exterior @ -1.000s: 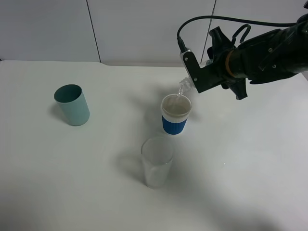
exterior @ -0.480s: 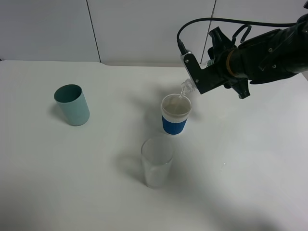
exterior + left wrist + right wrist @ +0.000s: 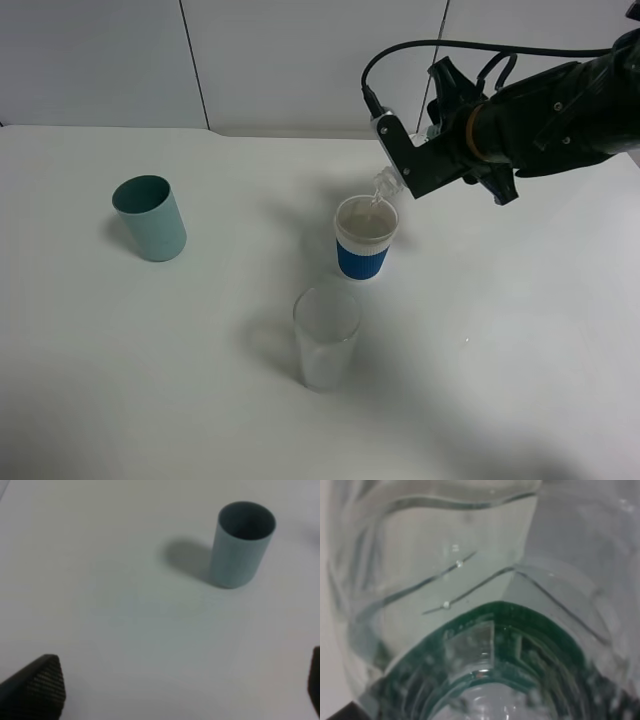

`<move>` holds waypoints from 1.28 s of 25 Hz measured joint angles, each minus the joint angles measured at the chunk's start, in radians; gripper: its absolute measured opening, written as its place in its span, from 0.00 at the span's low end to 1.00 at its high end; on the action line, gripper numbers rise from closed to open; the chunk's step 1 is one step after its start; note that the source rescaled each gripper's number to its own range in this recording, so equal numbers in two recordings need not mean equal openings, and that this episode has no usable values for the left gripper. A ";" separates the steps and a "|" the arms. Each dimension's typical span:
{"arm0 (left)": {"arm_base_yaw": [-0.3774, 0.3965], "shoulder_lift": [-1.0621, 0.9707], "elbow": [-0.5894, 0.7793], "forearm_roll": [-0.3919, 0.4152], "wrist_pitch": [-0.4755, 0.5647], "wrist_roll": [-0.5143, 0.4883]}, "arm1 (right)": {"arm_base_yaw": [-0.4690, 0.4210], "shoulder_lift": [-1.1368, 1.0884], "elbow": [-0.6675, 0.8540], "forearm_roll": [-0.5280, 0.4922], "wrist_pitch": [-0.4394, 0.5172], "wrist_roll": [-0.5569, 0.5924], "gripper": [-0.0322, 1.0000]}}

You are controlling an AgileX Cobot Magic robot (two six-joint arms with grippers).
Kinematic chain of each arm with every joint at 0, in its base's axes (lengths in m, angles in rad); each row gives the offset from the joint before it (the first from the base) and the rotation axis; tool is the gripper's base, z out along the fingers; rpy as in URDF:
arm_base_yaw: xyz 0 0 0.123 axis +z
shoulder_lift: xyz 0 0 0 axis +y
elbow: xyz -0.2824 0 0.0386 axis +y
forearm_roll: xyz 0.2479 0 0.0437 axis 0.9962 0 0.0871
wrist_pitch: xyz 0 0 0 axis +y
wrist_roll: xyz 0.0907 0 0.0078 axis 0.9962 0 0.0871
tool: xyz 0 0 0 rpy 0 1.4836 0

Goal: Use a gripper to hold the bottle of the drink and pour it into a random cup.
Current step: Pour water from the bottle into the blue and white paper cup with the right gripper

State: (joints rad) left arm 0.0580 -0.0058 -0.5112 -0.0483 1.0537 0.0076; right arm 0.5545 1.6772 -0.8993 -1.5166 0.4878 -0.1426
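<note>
The bottle of the drink [image 3: 383,185] hung tipped, neck down, over the far rim of the blue paper cup [image 3: 365,240], at about that cup's 1 o'clock in the high view. Up close in the right wrist view, the bottle of the drink [image 3: 470,580] filled the frame: clear ribbed wall, dark green label, and liquid lying against the wall inside. Your right gripper [image 3: 408,160] had it clamped between the black fingers, with the arm reaching in from 3 o'clock.

By my reading this was the pour itself, mid-step. Whether a stream was running I couldn't tell; it was too fine to make out, and the cup's fill level was hidden too. To do it well, you wanted that mouth above the middle of the cup rather than its edge, the tilt added slowly, and no touching the rim, since a light paper cup would likely slide or tip.

The clear glass tumbler [image 3: 326,338] stood near the cup at its 7 o'clock, so a drifting stream could have caught it. The teal cup [image 3: 150,218] sat well apart at 9 o'clock. Your left gripper [image 3: 177,687] hung above the white table [image 3: 500,350], fingers spread wide, holding nothing.
</note>
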 joint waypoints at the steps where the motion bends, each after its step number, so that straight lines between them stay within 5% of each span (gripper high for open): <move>1: 0.000 0.000 0.000 0.000 0.000 0.000 | 0.000 0.000 0.000 0.000 0.004 -0.003 0.03; 32: 0.000 0.000 0.000 0.000 0.000 0.000 | 0.000 0.000 0.000 -0.131 0.029 -0.006 0.03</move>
State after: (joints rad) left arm 0.0580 -0.0058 -0.5112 -0.0483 1.0537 0.0076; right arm 0.5545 1.6772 -0.8993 -1.6473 0.5169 -0.1487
